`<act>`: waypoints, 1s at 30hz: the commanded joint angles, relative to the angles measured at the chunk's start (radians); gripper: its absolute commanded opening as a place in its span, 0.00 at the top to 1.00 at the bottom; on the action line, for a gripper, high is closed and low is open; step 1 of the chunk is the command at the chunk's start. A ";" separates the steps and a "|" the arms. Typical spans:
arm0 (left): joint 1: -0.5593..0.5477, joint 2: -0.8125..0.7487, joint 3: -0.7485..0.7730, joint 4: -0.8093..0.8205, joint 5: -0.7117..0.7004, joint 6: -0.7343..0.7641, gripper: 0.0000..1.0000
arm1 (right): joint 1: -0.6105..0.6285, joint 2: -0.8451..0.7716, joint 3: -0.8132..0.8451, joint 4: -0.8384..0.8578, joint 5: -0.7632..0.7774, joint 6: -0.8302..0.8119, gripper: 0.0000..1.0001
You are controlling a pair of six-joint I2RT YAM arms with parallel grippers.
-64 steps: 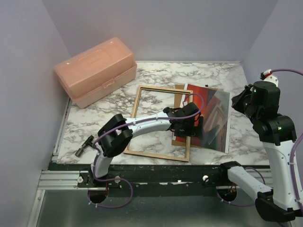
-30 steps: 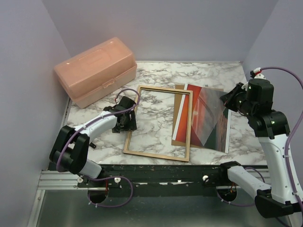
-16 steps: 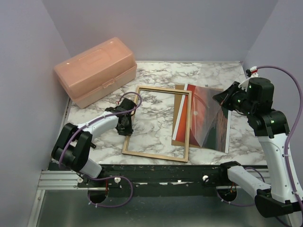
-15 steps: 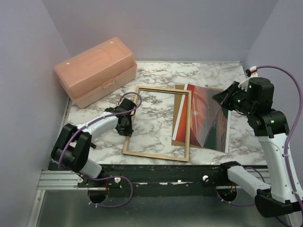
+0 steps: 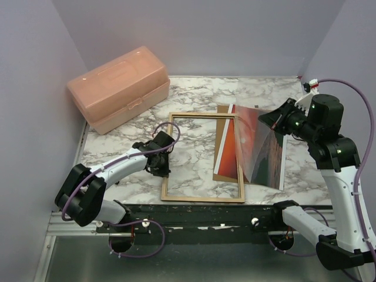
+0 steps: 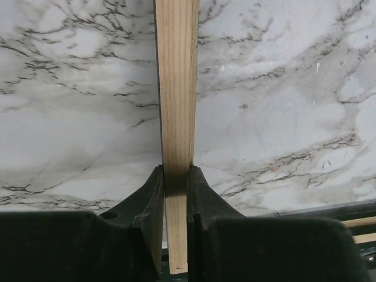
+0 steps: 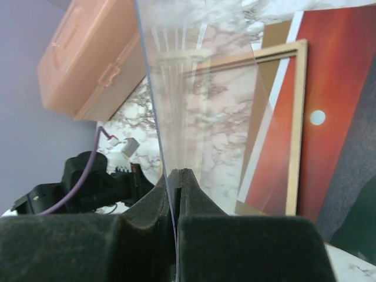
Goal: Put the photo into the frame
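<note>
The frame point(image 5: 202, 200) lies tan back up in the middle of the marble table. My left gripper point(image 5: 160, 162) is shut on its left rail; in the left wrist view the wooden rail point(image 6: 176, 88) runs straight between the closed fingers of the left gripper point(image 6: 175, 171). The photo point(image 5: 226, 150), red-orange with a white border, lies flat on a brown backing board point(image 5: 222, 120), partly under the frame's right rail. My right gripper point(image 5: 281, 117) is shut on the edge of a clear sheet point(image 5: 261, 147), tilted up over the photo point(image 7: 332, 88). That sheet point(image 7: 194, 88) enters the right gripper point(image 7: 178, 173).
A pink plastic box point(image 5: 120, 85) stands at the back left. Purple walls close in the table on three sides. A metal rail point(image 5: 194, 220) with both arm bases runs along the near edge.
My left gripper has shut on the frame's left rail and pulled its near end towards the front and right, squaring it. My right gripper has lifted the clear sheet steeper.
</note>
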 commanded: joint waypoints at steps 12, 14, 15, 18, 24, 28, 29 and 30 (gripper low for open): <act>-0.138 0.010 0.033 0.014 -0.041 -0.090 1.00 | 0.002 -0.018 0.099 0.136 -0.160 0.035 1.00; -0.146 0.015 0.036 0.021 -0.042 -0.101 1.00 | 0.002 -0.022 0.079 0.150 -0.170 0.039 1.00; -0.147 0.016 0.038 0.019 -0.043 -0.111 1.00 | 0.002 -0.022 0.065 0.154 -0.168 0.041 1.00; -0.155 0.009 0.040 0.024 -0.042 -0.130 1.00 | 0.002 -0.024 0.038 0.163 -0.164 0.042 1.00; -0.163 -0.012 0.026 0.051 -0.037 -0.164 1.00 | 0.001 -0.024 -0.002 0.150 -0.117 0.006 1.00; -0.166 0.007 0.019 0.118 0.036 -0.172 1.00 | 0.002 -0.021 -0.039 0.153 -0.131 -0.001 1.00; -0.170 0.015 0.024 0.126 0.044 -0.172 1.00 | 0.002 -0.020 -0.047 0.156 -0.134 -0.003 1.00; -0.179 0.023 0.035 0.121 0.041 -0.172 1.00 | 0.002 -0.018 -0.054 0.156 -0.138 -0.004 1.00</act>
